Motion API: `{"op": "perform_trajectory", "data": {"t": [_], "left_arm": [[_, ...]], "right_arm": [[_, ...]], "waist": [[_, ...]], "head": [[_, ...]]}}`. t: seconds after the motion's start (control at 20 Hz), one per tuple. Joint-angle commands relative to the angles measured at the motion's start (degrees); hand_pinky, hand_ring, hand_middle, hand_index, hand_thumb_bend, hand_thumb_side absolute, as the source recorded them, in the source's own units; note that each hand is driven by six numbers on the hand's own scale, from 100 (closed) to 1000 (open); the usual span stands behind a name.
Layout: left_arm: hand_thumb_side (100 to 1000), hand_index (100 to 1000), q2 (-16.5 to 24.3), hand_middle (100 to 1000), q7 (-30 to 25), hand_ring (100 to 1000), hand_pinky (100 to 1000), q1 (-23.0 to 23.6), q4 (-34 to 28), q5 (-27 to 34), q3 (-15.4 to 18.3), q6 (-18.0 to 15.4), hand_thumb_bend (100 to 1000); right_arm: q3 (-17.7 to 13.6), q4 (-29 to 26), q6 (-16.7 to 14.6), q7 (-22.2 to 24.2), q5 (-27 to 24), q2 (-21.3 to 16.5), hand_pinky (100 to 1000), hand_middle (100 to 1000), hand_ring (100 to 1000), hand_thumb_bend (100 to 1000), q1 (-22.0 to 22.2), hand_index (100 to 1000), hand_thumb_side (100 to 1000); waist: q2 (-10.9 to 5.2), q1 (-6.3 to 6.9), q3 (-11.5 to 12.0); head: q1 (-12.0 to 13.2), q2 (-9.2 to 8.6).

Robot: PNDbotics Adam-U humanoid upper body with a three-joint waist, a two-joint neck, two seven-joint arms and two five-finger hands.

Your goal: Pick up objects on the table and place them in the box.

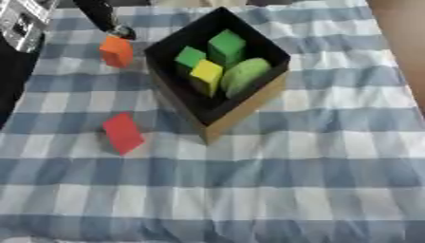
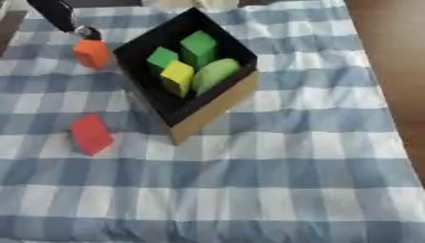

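orange block (image 1: 116, 51) stands on the checked cloth (image 1: 291, 180) just left of the box (image 1: 249, 107), its long axis roughly upright, leaning slightly. left hand (image 1: 122, 32) shows as a silvery body and a dark finger with a silvery tip touching the block's top; whether it grips cannot be told, and the arm is cut off by the left edge. red block (image 1: 123, 133) lies tilted nearer, apart. inside the box sit two green blocks (image 1: 226, 45), a yellow block (image 1: 206, 73) and a rounded green piece (image 1: 245, 73), partly overlapping.

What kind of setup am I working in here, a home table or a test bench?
Likely a staged tabletop test area: a blue checked cloth, a black-lined cardboard box holding coloured blocks, and loose toy blocks such as the red block beside it.
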Motion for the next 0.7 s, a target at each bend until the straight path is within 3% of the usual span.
{"op": "perform_trajectory", "data": {"t": [0.05,0.15,0.55,0.7], "left_arm": [[149,893,1.69,841,0.35,929,958,-1.47,2.1,-1.4,1.52,-1.44,626],[103,892,1.52,842,0.66,930,958,-1.7,3.68,-2.07,2.0,-2.19,631],[100,883,0.19,843,1.15,923,947,-3.06,11.71,-5.75,3.8,-9.13,670],[100,885,-0.67,841,1.74,921,942,-3.93,14.38,-8.09,4.54,-10.56,674]], "right_arm": [[-0.44,-1.14,-3.97,3.83,0.48,-1.15,1000,397,1000,100,-0.1,1000,523],[-0.48,-1.14,-4.01,3.85,0.62,-1.01,1000,395,1000,100,-0.12,1000,523],[-0.59,-1.14,-4.29,3.97,1.38,-0.44,1000,390,1000,100,-0.26,1000,523],[-0.59,-1.14,-4.55,4.06,1.39,-0.27,1000,389,1000,100,-0.35,1000,523]], "waist": [[-1.33,0.51,-0.02],[-1.19,0.47,-0.09],[-0.51,0.26,-0.43],[-0.21,0.06,-0.63]], "head": [[0.15,-0.04],[0.22,-0.17],[0.64,-1.11],[0.67,-2.23]]}}
